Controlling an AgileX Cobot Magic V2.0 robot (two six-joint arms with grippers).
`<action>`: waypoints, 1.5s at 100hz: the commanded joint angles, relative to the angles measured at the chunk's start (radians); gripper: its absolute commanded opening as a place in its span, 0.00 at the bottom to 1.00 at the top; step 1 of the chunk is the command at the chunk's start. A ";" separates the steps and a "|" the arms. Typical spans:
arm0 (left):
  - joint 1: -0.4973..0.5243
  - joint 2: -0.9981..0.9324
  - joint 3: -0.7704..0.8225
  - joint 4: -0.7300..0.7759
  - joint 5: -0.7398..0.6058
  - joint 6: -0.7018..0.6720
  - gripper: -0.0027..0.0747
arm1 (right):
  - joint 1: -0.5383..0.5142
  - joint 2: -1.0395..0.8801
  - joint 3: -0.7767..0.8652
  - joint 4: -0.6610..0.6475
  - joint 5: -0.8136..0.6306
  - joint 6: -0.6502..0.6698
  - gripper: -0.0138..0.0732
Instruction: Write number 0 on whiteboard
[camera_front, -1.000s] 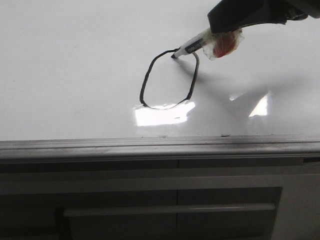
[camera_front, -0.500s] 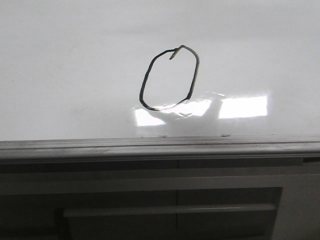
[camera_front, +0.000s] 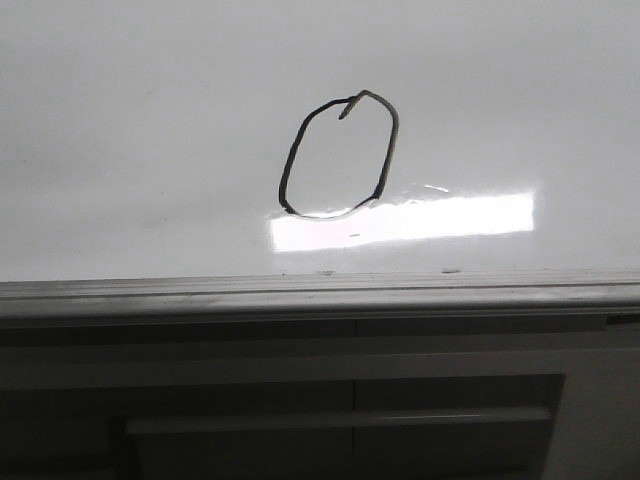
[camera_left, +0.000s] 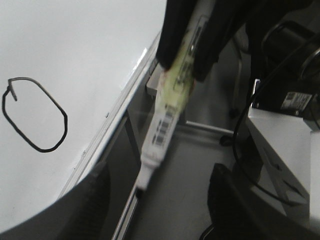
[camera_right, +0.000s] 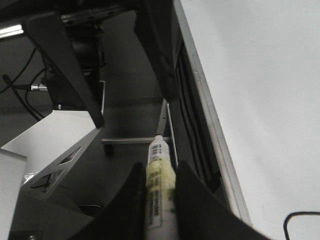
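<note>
- The number 0 (camera_front: 338, 155) is a thin black hand-drawn oval outline on the whiteboard (camera_front: 150, 120), taller than wide and somewhat angular. Its line ends overlap at the top, where a short stroke hooks inward. The loop is closed.
- On the whiteboard, the number 0 sits near the grey edge rail, its bottom curve touching a bright rectangular glare patch. In the left wrist view the number 0 (camera_left: 34, 114) also lies close to the rail; in the right wrist view only a small arc of it (camera_right: 301, 223) shows.
- The whiteboard is large, glossy, white and flat, bordered by a grey metal rail.
</note>
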 joint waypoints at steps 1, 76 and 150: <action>-0.026 0.069 -0.099 0.012 0.010 0.030 0.50 | 0.057 0.008 -0.025 0.014 -0.082 -0.008 0.10; -0.042 0.177 -0.169 0.021 0.155 0.033 0.08 | 0.120 0.024 -0.025 0.046 -0.106 -0.008 0.10; -0.042 0.172 -0.139 0.056 0.025 -0.103 0.01 | 0.032 -0.031 -0.025 0.043 -0.316 0.019 0.88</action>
